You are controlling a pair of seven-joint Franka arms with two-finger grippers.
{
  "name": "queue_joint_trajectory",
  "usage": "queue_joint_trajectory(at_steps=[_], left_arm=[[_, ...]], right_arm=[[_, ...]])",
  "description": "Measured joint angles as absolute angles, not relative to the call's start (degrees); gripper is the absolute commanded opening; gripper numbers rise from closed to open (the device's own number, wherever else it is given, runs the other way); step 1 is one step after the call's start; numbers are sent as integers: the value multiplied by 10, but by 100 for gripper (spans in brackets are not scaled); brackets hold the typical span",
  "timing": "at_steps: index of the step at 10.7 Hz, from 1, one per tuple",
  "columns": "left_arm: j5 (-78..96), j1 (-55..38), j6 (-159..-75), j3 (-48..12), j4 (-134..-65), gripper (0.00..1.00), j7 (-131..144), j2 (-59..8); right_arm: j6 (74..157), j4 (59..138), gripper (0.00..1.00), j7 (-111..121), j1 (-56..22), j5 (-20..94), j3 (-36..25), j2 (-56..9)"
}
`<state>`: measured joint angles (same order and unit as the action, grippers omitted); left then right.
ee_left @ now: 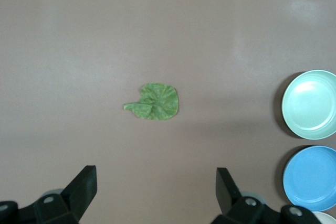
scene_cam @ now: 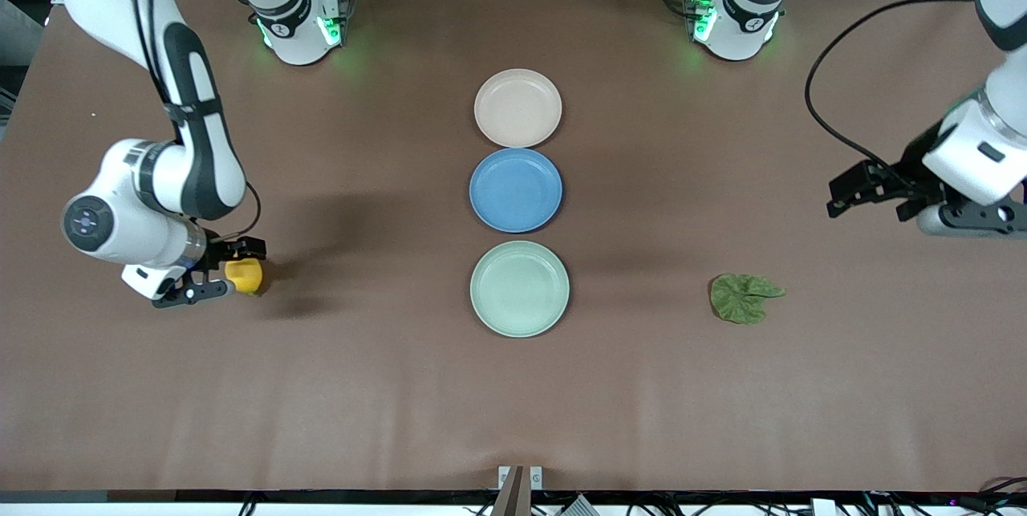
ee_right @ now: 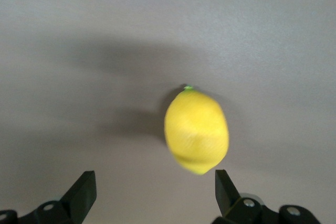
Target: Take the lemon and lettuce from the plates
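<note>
The yellow lemon (scene_cam: 245, 275) lies on the brown table at the right arm's end, off the plates. My right gripper (scene_cam: 233, 267) is low over the table and open; the lemon (ee_right: 196, 130) sits below its fingertips (ee_right: 84, 190), ungripped. The green lettuce (scene_cam: 742, 298) lies flat on the table toward the left arm's end. My left gripper (scene_cam: 866, 197) is open and empty, up above the table; the lettuce (ee_left: 156, 102) shows below it. The beige-pink plate (scene_cam: 517, 107) and the mint plate (scene_cam: 519, 288) are both empty.
A blue plate (scene_cam: 515, 189) sits between the two task plates in a row down the table's middle, also empty. The mint plate (ee_left: 311, 104) and blue plate (ee_left: 311, 178) show at the edge of the left wrist view.
</note>
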<state>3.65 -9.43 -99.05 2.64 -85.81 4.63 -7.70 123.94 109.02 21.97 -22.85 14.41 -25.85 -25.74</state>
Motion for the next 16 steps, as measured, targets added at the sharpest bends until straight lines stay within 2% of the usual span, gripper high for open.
queue_joint_trajectory(at_steps=[4,7,8,13,16], left_arm=[[32,-4,-952,-60,-860,100,58,-43],[32,18,-946,-83,-862,100,67,-39],[32,22,-946,-93,-862,100,71,-39],[17,25,-920,-117,-855,100,79,-35],[17,34,-918,-116,-854,100,79,-30]], right_arm=[[1183,1090,100,199,-170,119,-198,-188],[1126,1089,100,105,-65,29,-50,-119],[1103,1089,100,89,-48,18,-26,-93],[1040,1085,100,84,-22,-22,2,16],[990,1024,100,84,-18,-25,-2,40]])
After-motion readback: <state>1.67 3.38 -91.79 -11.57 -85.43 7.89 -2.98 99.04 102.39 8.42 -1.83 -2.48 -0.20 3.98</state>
